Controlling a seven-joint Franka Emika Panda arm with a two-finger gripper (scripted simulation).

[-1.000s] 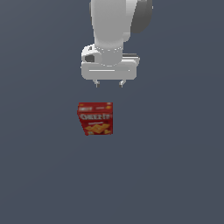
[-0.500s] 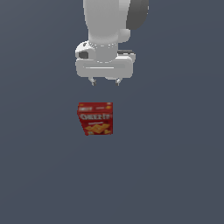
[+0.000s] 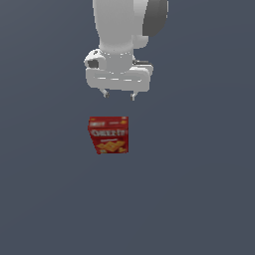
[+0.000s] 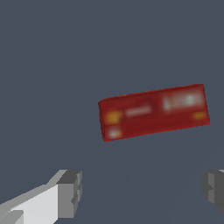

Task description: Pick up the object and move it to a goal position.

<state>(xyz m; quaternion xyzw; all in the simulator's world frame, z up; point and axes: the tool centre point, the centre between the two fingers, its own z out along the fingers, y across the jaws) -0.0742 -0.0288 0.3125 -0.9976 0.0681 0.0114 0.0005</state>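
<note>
Exterior view shows you the claw [image 3: 119,94] hanging over the grey floor [image 3: 199,199] with its two short fingertips [image 3: 105,93] spread well apart and nothing between them. The cracker box [image 3: 109,134] stands upright on the floor, below the claw in that picture and apart from it, its lettered front facing the camera. You hold the fingers wide, I judge, because the box must pass between them before any squeeze.

From the wrist view you see the box [image 4: 153,112] from above as a narrow red strip, slightly tilted against the line between the two fingers. It lies ahead of the finger gap, not inside it, so the claw is not yet centred over it. That narrow face is likely the one to span; you would want to give the wrist about a quarter turn so the pads meet the broad sides squarely. No goal marker is visible in either picture.
</note>
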